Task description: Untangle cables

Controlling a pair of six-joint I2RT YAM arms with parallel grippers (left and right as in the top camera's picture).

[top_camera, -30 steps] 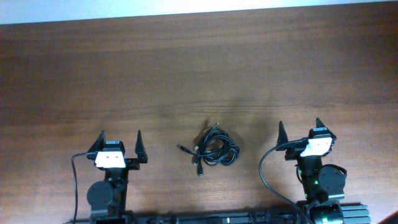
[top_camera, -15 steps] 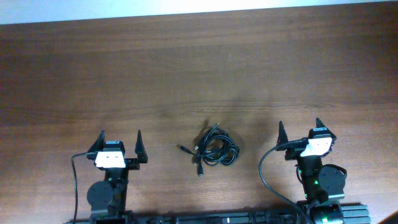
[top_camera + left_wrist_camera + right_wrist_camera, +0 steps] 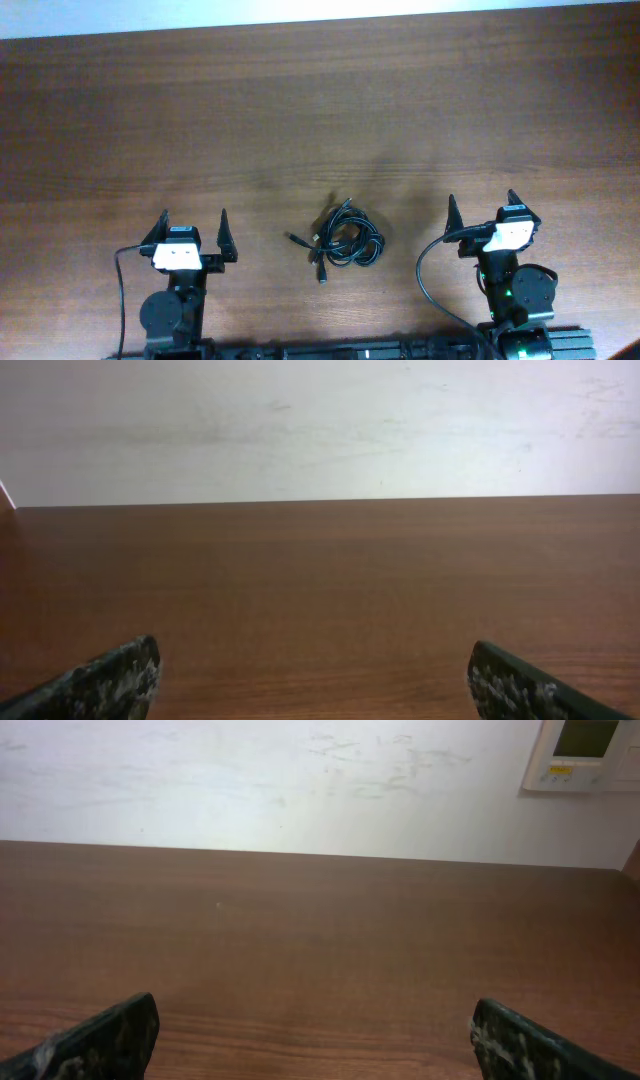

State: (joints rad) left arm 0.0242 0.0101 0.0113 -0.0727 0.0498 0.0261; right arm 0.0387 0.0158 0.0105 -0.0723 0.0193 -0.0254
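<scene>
The cables [image 3: 345,240] lie as one small tangled bundle of thin black cords on the wooden table [image 3: 320,110], near its front edge, midway between the two arms. Short plug ends stick out at the bundle's left and lower left. My left gripper [image 3: 193,222] stands open to the left of the bundle, apart from it. My right gripper [image 3: 481,204] stands open to its right, also apart. Each wrist view shows only bare table between wide-set fingertips [image 3: 110,678] [image 3: 535,1042]; the cables are out of view there.
A white wall [image 3: 320,420] rises behind the table's far edge. A pale wall panel [image 3: 585,750] hangs at the upper right in the right wrist view. Thick black arm wires [image 3: 430,275] loop beside each arm base.
</scene>
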